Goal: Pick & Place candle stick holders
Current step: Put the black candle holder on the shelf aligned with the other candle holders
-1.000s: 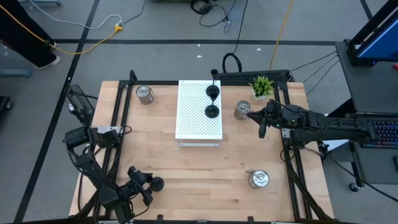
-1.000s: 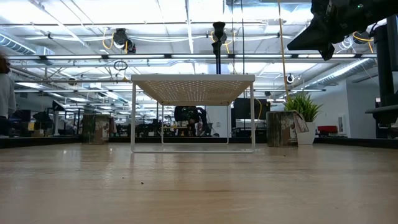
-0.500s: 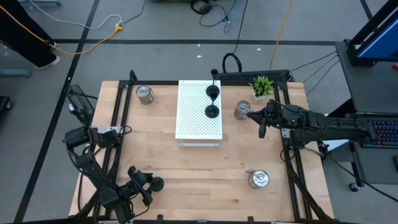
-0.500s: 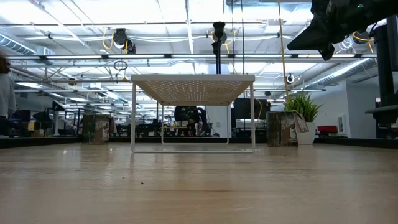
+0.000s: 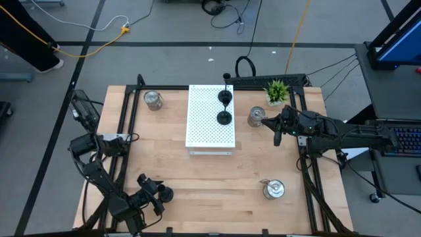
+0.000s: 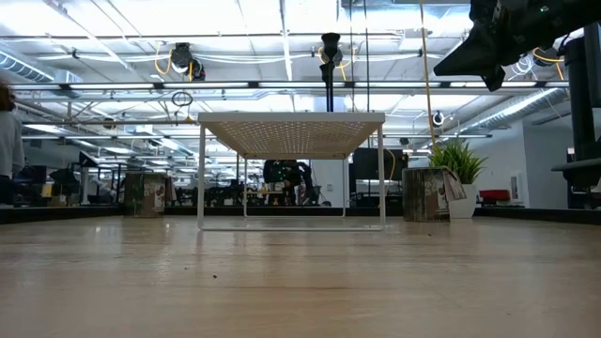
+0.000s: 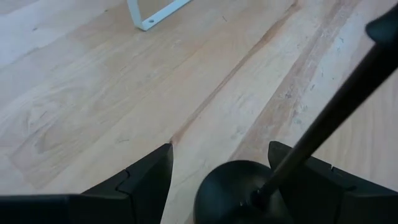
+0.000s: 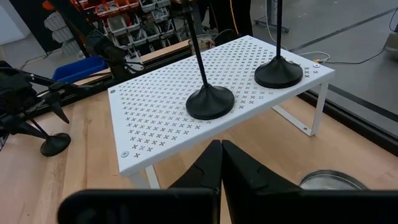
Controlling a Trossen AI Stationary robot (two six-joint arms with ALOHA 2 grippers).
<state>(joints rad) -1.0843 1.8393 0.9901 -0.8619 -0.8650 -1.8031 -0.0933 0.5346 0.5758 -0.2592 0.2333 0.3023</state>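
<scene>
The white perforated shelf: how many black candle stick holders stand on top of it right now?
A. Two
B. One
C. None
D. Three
A. The high view shows two black candle stick holders standing on the white perforated shelf, near its right edge; the third black holder is still on the table by the left gripper.

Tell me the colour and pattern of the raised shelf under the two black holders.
The shelf is white, perforated with small cross-shaped holes; clearest in the right wrist view.
</scene>
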